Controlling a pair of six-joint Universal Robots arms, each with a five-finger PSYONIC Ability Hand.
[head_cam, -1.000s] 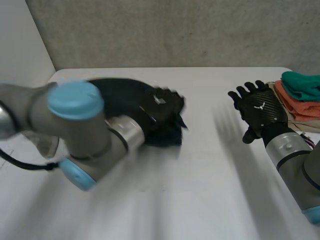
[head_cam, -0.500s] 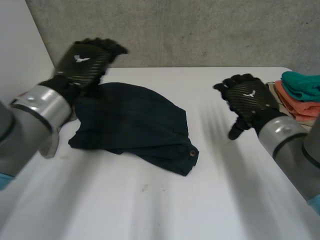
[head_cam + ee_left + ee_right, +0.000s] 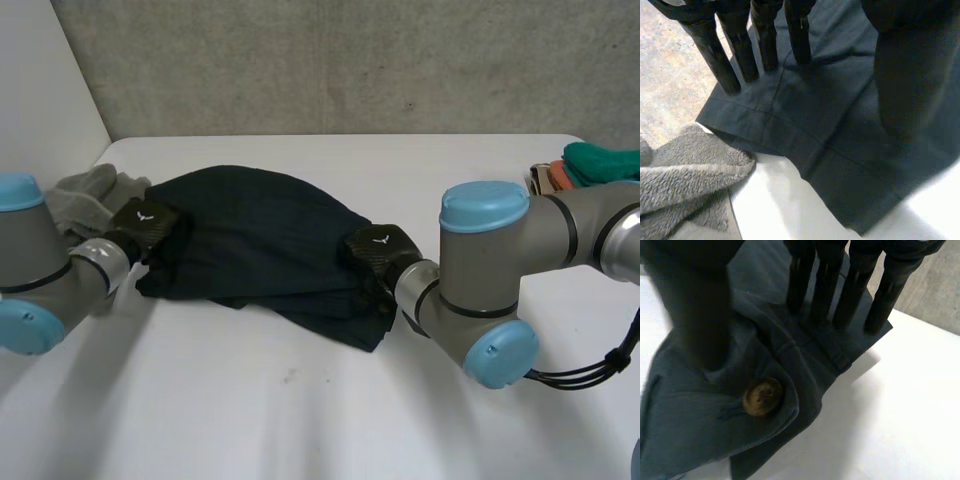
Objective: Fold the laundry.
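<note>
Your left hand (image 3: pixel 146 222) pressed straight fingers onto one edge of the dark blue garment (image 3: pixel 262 232). Your right hand (image 3: pixel 374 251), fingers also straight, pressed its buttoned corner.

White table (image 3: pixel 330 420) against a grey, seemingly concrete wall (image 3: pixel 350 60)

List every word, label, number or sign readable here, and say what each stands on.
No words or numbers can be read anywhere.
On the left hand: a white winged emblem on its back, no letters.
On the right hand: the same emblem, no letters.
On the button of the dark garment: any marking is too blurred to read.
</note>
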